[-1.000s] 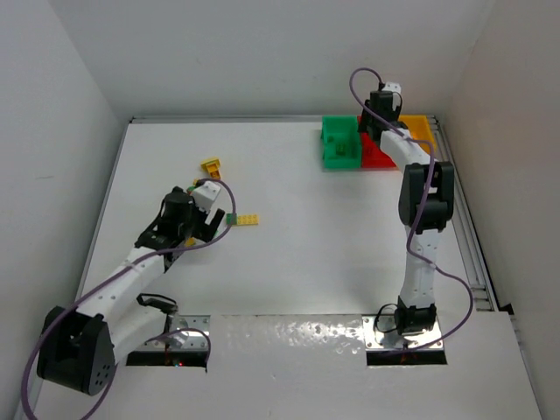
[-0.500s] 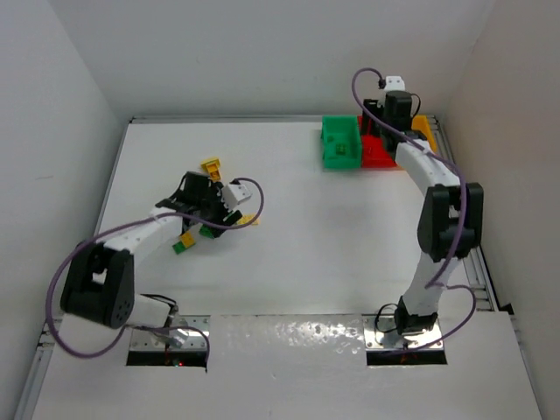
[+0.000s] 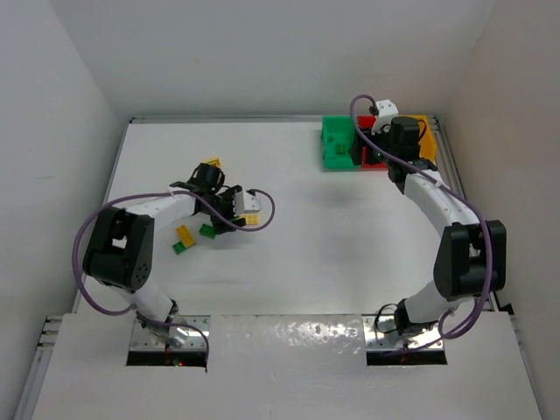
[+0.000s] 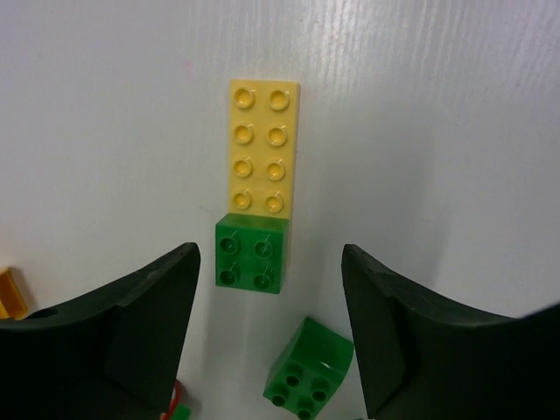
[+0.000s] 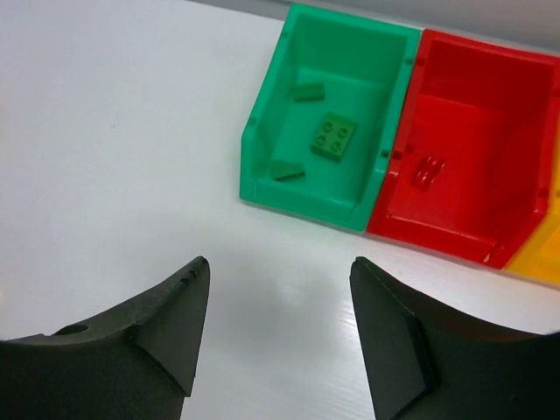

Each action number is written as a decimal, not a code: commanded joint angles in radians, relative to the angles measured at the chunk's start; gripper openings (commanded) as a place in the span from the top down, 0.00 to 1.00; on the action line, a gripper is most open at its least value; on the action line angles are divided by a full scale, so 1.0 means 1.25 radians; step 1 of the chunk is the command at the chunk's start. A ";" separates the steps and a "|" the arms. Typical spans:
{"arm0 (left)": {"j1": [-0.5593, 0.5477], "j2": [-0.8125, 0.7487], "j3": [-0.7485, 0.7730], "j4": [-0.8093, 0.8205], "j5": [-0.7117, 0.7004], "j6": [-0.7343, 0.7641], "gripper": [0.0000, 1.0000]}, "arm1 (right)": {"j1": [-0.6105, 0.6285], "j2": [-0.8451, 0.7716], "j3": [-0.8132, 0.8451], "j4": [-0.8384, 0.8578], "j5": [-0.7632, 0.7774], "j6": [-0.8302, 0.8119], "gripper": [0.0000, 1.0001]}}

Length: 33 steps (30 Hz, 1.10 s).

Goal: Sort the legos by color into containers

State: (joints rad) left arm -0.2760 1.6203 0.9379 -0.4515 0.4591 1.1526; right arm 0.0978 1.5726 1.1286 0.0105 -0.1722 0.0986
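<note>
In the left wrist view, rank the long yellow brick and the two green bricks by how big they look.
Largest: long yellow brick.
Then: flat green brick and tilted green brick, about alike. The tilt and its nearness to the camera leave their order unsure.

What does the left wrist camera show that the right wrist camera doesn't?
Only the left wrist: a long yellow brick with a square green brick butted against its end, and a tipped green brick. Only the right wrist: the green bin holding three green bricks, beside the red bin holding one red piece. Both: white table, with the left pincer and right pincer each open and empty.
</note>
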 commanded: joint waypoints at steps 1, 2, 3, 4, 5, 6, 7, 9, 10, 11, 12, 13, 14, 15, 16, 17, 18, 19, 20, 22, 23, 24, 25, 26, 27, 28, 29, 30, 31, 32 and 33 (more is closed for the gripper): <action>-0.006 0.016 0.024 -0.035 0.077 0.069 0.38 | 0.009 -0.043 -0.025 0.017 -0.036 0.007 0.36; -0.006 0.022 0.024 -0.032 0.078 0.068 0.39 | 0.009 -0.052 -0.033 0.017 -0.035 0.008 0.36; -0.006 0.024 0.022 -0.023 0.072 0.071 0.39 | 0.008 -0.057 -0.045 0.015 -0.036 0.012 0.36; -0.006 0.025 0.020 -0.014 0.066 0.067 0.39 | 0.009 -0.060 -0.050 0.016 -0.038 0.013 0.37; -0.006 0.027 0.019 -0.003 0.059 0.051 0.39 | 0.009 -0.066 -0.055 0.016 -0.039 0.016 0.37; -0.006 0.028 0.018 0.009 0.045 0.050 0.40 | 0.008 -0.069 -0.062 0.014 -0.040 0.018 0.37; -0.006 0.029 0.018 0.009 0.043 0.056 0.40 | 0.008 -0.070 -0.066 0.015 -0.040 0.019 0.37; -0.005 0.038 0.015 0.020 0.039 0.068 0.41 | 0.008 -0.075 -0.074 0.015 -0.040 0.027 0.37; -0.006 0.045 0.017 0.025 0.038 0.063 0.42 | 0.008 -0.075 -0.076 0.015 -0.041 0.030 0.37; -0.006 0.049 0.020 0.033 0.039 0.040 0.44 | 0.008 -0.076 -0.077 0.015 -0.043 0.038 0.37; -0.006 0.052 0.029 0.042 0.040 0.032 0.47 | 0.009 -0.076 -0.077 0.012 -0.045 0.040 0.37; -0.006 0.056 0.033 0.041 0.045 0.027 0.50 | 0.009 -0.078 -0.078 0.010 -0.049 0.043 0.38; -0.006 0.061 0.035 0.040 0.047 0.034 0.52 | 0.009 -0.079 -0.078 0.008 -0.052 0.043 0.38; -0.006 0.060 0.035 0.034 0.050 0.041 0.52 | 0.011 -0.081 -0.081 0.003 -0.052 0.043 0.39; -0.006 0.060 0.035 0.030 0.051 0.052 0.49 | 0.011 -0.084 -0.081 -0.001 -0.052 0.039 0.39; -0.006 0.056 0.038 0.023 0.052 0.063 0.33 | 0.013 -0.086 -0.082 -0.003 -0.054 0.036 0.39; -0.006 0.054 0.052 0.005 0.055 0.079 0.29 | 0.013 -0.087 -0.083 -0.006 -0.054 0.032 0.39; -0.005 0.054 0.066 -0.009 0.057 0.085 0.27 | 0.013 -0.090 -0.083 -0.006 -0.054 0.030 0.39; -0.005 0.052 0.082 -0.028 0.062 0.096 0.26 | 0.011 -0.091 -0.082 -0.006 -0.054 0.028 0.39; -0.003 0.049 0.127 -0.077 0.082 0.111 0.26 | 0.013 -0.091 -0.081 -0.006 -0.055 0.028 0.39; -0.001 0.046 0.141 -0.092 0.089 0.123 0.24 | 0.013 -0.091 -0.082 -0.012 -0.055 0.030 0.39; 0.000 0.045 0.150 -0.095 0.097 0.108 0.24 | 0.013 -0.092 -0.081 -0.027 -0.056 0.032 0.39; 0.004 0.041 0.167 -0.082 0.099 0.064 0.23 | 0.014 -0.093 -0.081 -0.029 -0.057 0.034 0.40; 0.006 0.041 0.176 -0.065 0.099 -0.051 0.23 | 0.015 -0.096 -0.081 -0.033 -0.057 0.038 0.40; 0.013 0.040 0.187 -0.027 0.091 -0.124 0.22 | 0.015 -0.098 -0.087 -0.037 -0.056 0.039 0.40; 0.016 0.037 0.182 0.004 0.066 -0.214 0.21 | 0.016 -0.102 -0.092 -0.035 -0.055 0.041 0.40; 0.016 0.022 0.174 0.031 0.038 -0.356 0.22 | 0.015 -0.113 -0.100 -0.034 -0.055 0.041 0.40; 0.015 -0.004 0.147 0.066 -0.008 -0.407 0.23 | 0.015 -0.120 -0.122 -0.026 -0.052 0.041 0.40; 0.013 -0.020 0.104 0.103 -0.034 -0.480 0.24 | 0.015 -0.133 -0.145 -0.015 -0.044 0.041 0.40; 0.004 -0.037 0.080 0.125 -0.111 -0.513 0.25 | 0.016 -0.139 -0.154 -0.013 -0.039 0.040 0.40; -0.004 -0.068 0.055 0.150 -0.156 -0.539 0.25 | 0.016 -0.143 -0.163 -0.013 -0.034 0.040 0.40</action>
State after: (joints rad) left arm -0.2703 1.6325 1.0737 -0.3756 0.4202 0.7544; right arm 0.1123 1.4391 0.9543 -0.0338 -0.2180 0.1398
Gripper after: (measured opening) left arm 0.750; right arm 0.600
